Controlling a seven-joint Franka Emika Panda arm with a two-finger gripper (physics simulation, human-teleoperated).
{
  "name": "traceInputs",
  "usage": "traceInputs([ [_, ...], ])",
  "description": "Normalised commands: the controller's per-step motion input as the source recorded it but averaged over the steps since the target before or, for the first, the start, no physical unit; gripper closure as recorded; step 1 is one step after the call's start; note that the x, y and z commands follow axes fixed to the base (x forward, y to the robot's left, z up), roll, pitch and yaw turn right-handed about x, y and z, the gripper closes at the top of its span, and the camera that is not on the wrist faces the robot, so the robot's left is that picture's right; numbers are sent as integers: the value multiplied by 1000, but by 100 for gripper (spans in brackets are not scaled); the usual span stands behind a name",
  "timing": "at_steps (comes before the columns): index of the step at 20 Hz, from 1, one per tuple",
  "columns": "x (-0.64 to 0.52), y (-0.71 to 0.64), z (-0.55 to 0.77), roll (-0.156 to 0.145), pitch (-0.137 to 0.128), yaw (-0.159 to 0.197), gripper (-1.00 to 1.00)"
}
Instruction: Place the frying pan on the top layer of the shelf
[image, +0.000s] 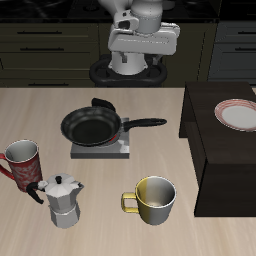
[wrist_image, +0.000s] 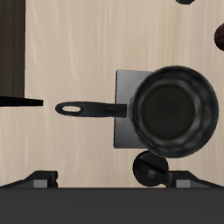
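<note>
My gripper (image: 141, 62) high above the table, jaws' gap I cannot tell, frying pan (image: 92, 127) on a small stove (image: 101, 149), shelf (image: 225, 150) beside, bearing a plate (image: 240, 115)

No readable text, label, brand, number or sign in either view. Red mug (image: 22, 158) carries pale pattern, too small to tell whether lettering. Frying pan (image: 93, 126), shelf (image: 226, 150), yellow mug (image: 155, 199): surfaces unmarked.
</note>
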Motion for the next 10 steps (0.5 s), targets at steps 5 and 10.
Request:
traceInputs([
  [5,97,50,21,6,-6,-83,-100],
  [10,15,155,-15,19,-27,-132,-100],
])
